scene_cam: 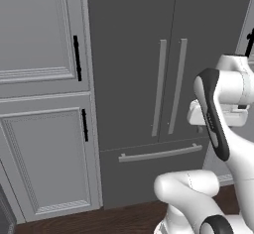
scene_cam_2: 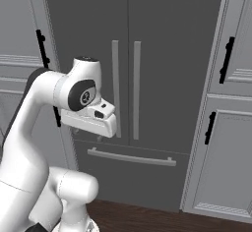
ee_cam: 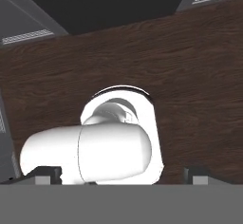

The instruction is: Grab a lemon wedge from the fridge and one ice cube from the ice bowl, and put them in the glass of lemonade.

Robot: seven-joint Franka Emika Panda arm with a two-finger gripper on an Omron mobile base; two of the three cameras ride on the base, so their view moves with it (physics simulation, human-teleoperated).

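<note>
The fingers stand spread wide with nothing between them; in the hand view their two dark tips rise far apart at the bottom, pointing down at the dark wooden floor. In the base views the hand hangs at about the height of the lower ends of the fridge's long handles, in front of the fridge and clear of it, touching nothing.

The fridge is the landmark here. It is shut: its two upper doors meet at a thin vertical seam, and a pair of long light-grey bar handles run upright on either side of that seam. Below the doors lies the closed drawer, with one horizontal bar handle across its top. From the right base view the hand sits just left of the left door handle and just above the drawer handle.

To the left of the fridge stand panelled light-grey cabinets with short black handles, one door above another. To the right of the fridge stands a like column of panelled cabinets, also with black handles. The wooden floor runs along the foot of the fridge and the cabinets.

The lemon wedge cannot be seen with the fridge doors shut.
</note>
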